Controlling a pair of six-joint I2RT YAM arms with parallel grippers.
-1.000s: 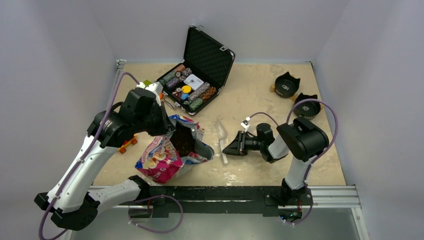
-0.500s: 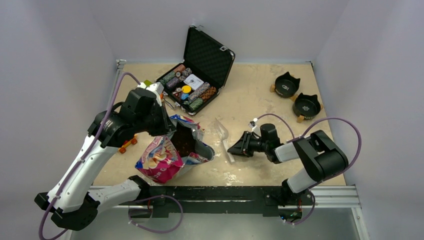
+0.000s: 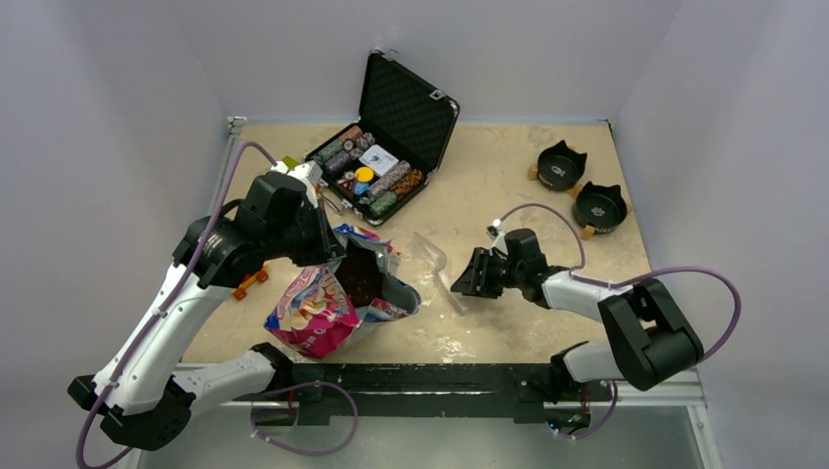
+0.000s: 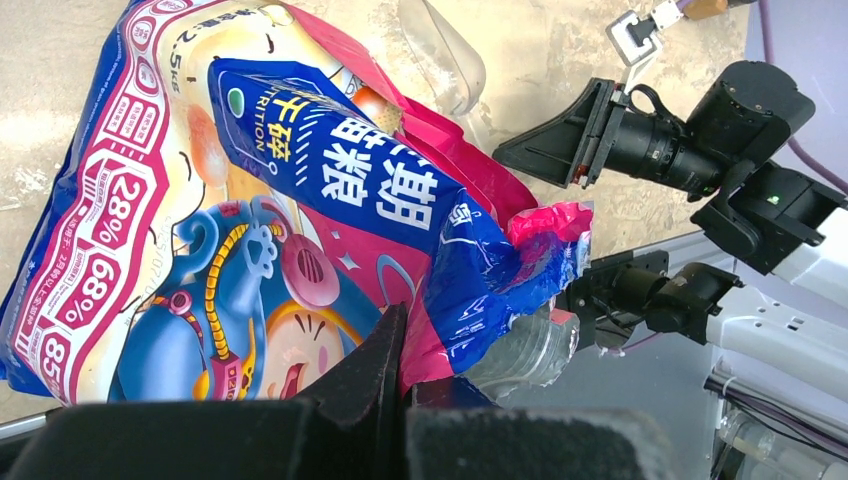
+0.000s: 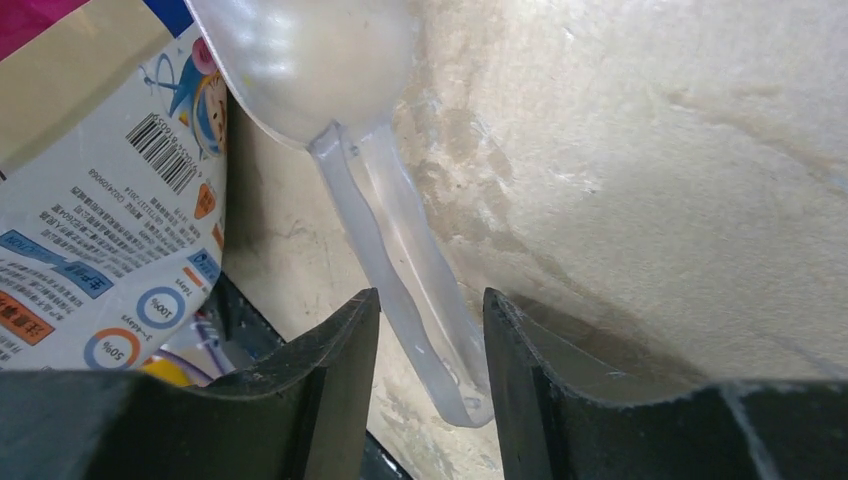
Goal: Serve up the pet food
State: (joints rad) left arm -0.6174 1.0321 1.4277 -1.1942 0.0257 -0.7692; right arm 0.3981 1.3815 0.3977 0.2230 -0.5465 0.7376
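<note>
The pet food bag (image 3: 318,311) stands open on the table, with dark-brown kibble (image 3: 361,278) showing in its mouth. My left gripper (image 3: 329,250) is shut on the bag's pink upper edge (image 4: 440,350). A clear plastic scoop (image 3: 431,254) lies on the table right of the bag. My right gripper (image 3: 463,280) is low at its handle. In the right wrist view the gripper (image 5: 428,305) is open, with the scoop handle (image 5: 400,255) between the fingers (image 5: 335,360). The scoop bowl (image 5: 300,60) lies empty next to the bag (image 5: 90,200).
Two black cat-eared bowls (image 3: 561,166) (image 3: 598,207) sit at the back right. An open black case of poker chips (image 3: 383,156) stands at the back centre. A small orange toy (image 3: 249,281) lies left of the bag. The metal rail (image 3: 440,376) runs along the near edge.
My right arm has swung its elbow out to the right and lowered, bringing the open gripper around the scoop handle. The scoop has turned slightly. The left gripper and bag have stayed still.
</note>
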